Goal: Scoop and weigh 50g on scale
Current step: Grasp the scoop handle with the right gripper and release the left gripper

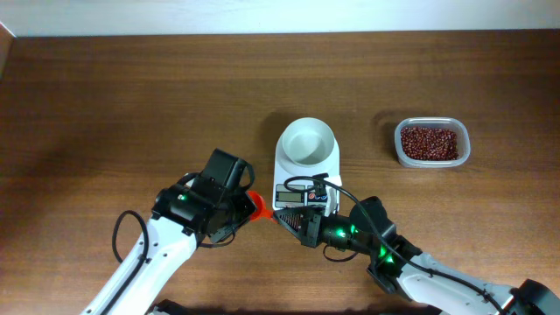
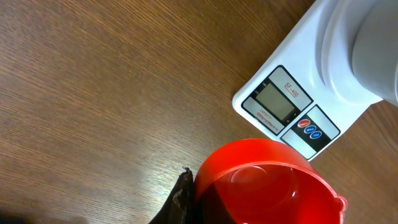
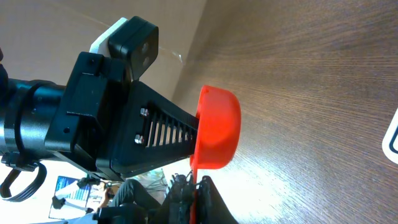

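Scale (image 2: 292, 106) label reads "SF-400"; left pincer (image 3: 194, 134) and right pincer (image 3: 194, 199) both clamp the red scoop (image 3: 219, 127).

Brown wood-grain table (image 1: 105, 105) — pale strip (image 1: 262, 17) past far edge.

Glossy plastic scoop (image 2: 261, 183), smooth plastic scale (image 2: 311, 62), wood-grain table (image 2: 93, 93)

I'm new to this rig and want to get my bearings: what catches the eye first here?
The bright red scoop stands out just left of the scale's front end, gripped between the left end effector and the right end effector, both closed on it. The white scale carries an empty bowl. To its right sits a clear tub of dark red beans.
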Controlling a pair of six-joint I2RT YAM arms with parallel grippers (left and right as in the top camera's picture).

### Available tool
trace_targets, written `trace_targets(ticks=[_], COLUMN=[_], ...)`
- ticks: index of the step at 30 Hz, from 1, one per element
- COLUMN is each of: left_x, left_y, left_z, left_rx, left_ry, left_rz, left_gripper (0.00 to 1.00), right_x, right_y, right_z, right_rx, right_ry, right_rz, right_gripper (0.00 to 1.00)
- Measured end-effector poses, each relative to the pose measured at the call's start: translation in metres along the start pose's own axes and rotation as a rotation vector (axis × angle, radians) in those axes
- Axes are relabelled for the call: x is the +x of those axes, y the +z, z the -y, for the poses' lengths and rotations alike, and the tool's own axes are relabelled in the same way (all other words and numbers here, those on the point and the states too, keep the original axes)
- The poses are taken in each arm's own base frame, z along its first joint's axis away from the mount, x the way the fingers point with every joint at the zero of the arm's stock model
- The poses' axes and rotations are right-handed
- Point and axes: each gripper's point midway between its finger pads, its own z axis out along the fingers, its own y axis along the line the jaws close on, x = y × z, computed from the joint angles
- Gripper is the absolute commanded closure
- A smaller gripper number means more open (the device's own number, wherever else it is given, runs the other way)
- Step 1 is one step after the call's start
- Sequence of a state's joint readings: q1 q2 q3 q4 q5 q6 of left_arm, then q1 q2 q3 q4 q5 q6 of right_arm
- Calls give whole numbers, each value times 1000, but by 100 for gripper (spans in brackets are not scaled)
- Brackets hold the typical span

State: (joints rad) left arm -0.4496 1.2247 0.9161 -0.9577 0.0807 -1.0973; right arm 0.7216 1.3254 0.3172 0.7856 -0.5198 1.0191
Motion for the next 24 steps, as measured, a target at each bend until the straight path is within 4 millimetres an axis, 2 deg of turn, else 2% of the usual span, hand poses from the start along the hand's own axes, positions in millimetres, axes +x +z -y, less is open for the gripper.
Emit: trace_targets(ticks=[3, 4, 9, 12, 17, 21, 24], left_x=[0, -1, -1, -1, -1, -10, -18], left_y=[0, 0, 0, 0, 0, -15, -26], left_z=[0, 0, 0, -1, -1, 15, 28], left_rx=[-1, -2, -4, -6, -7, 33, 64], left_ry=[3, -5, -7, -6, 41, 167, 291], left_rz=[2, 6, 9, 8, 8, 46, 85], left_gripper=[74, 60, 26, 18, 18, 18, 19], right_x=[0, 3, 4, 3, 3, -2, -13], right_y=[0, 0, 0, 0, 0, -1, -9], right_z=[-1, -4, -4, -4, -4, -1, 4], right_rx=[-6, -18, -22, -20, -18, -8, -18], right_ry=[-2, -6, -7, -10, -87, -141, -147], right_rz=[-2, -16, -24, -20, -16, 3, 2], right_gripper=[96, 96, 96, 96, 96, 96, 96])
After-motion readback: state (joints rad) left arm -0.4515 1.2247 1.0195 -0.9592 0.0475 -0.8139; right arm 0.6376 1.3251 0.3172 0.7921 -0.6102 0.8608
